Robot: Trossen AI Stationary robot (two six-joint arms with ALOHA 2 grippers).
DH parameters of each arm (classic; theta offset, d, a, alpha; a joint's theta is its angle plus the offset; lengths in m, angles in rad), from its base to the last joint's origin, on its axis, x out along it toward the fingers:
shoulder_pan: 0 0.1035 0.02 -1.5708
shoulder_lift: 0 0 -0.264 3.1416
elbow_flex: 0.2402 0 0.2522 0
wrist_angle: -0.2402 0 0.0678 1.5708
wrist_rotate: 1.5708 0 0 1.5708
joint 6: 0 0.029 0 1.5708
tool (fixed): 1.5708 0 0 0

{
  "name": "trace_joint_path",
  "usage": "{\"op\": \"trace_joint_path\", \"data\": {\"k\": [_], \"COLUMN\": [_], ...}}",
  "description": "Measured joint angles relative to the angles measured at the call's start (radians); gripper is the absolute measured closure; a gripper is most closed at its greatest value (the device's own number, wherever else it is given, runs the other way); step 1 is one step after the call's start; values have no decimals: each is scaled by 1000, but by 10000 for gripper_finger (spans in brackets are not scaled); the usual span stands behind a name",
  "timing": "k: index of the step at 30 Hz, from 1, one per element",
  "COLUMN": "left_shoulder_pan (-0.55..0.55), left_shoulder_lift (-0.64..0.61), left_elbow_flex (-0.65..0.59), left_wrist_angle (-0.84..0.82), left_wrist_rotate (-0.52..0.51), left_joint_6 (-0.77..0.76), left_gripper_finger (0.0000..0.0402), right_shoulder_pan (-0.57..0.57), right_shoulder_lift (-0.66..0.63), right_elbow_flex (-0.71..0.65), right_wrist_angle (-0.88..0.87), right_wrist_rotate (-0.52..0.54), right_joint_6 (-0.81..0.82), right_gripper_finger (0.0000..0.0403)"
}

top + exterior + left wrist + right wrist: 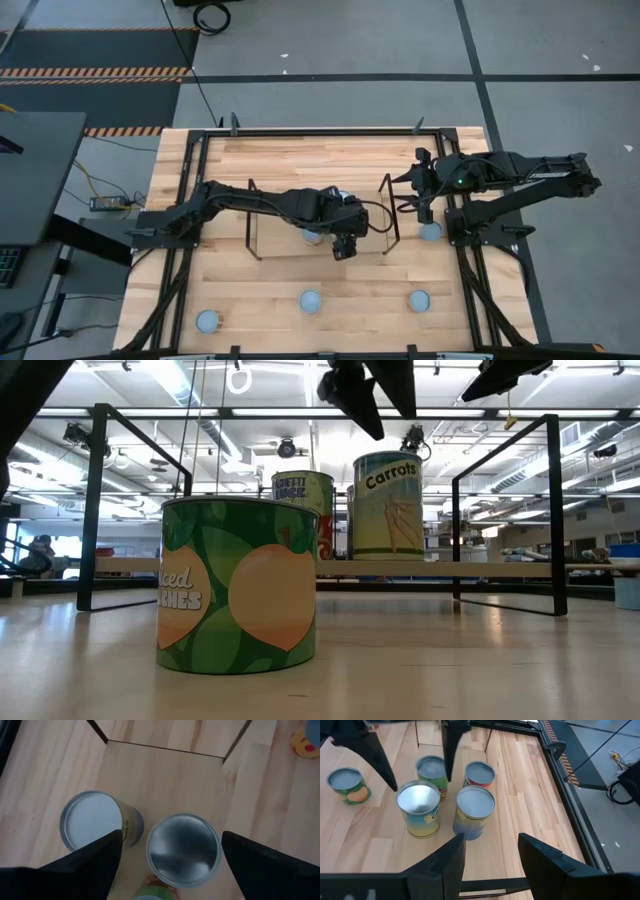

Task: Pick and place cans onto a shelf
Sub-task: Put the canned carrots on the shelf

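Note:
The shelf [275, 245] stands mid-table and carries several cans, as the right wrist view shows: a bright-lidded can [419, 800], a blue-sided can [475, 805], a green one [432, 769] and a red one [480, 773]. My left gripper [345, 243] hangs open above the shelf. Its fingers stand on either side of a silver-lidded can [183, 845], above its lid and clear of it. A pale-lidded can [91, 822] stands beside it. In the low view the fingers [352, 395] are above the Carrots can [388, 505]. My right gripper [490, 852] is closed on the wire frame at the shelf's right end [420, 195].
Several cans stand on the table off the shelf: one near left [207, 321], a peaches can near middle [311, 301] [238, 585], one near right [419, 299], and one right of the shelf [430, 231]. Black wire frames [392, 215] close the shelf's ends. Black rails [330, 130] edge the table.

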Motion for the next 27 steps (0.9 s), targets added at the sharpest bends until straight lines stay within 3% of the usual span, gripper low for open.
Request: {"op": "trace_joint_path", "data": {"k": [5, 13, 17, 27], "left_shoulder_pan": [-16, -18, -15, -13], "left_shoulder_lift": [2, 22, 49, 77], "left_elbow_flex": [1, 2, -1, 0], "left_wrist_angle": [-24, 0, -14, -21], "left_wrist_rotate": [35, 20, 23, 67], "left_joint_6": [-2, 27, 26, 24], "left_gripper_finger": [120, 312, 385, 397], "right_shoulder_pan": [0, 0, 0, 0], "right_shoulder_lift": [0, 0, 0, 0], "right_elbow_flex": [0, 0, 0, 0], "right_wrist_angle": [0, 2, 2, 2], "right_wrist_rotate": [0, -21, -26, -26], "right_joint_6": [0, 3, 11, 11], "right_gripper_finger": [213, 213, 213, 213]}}
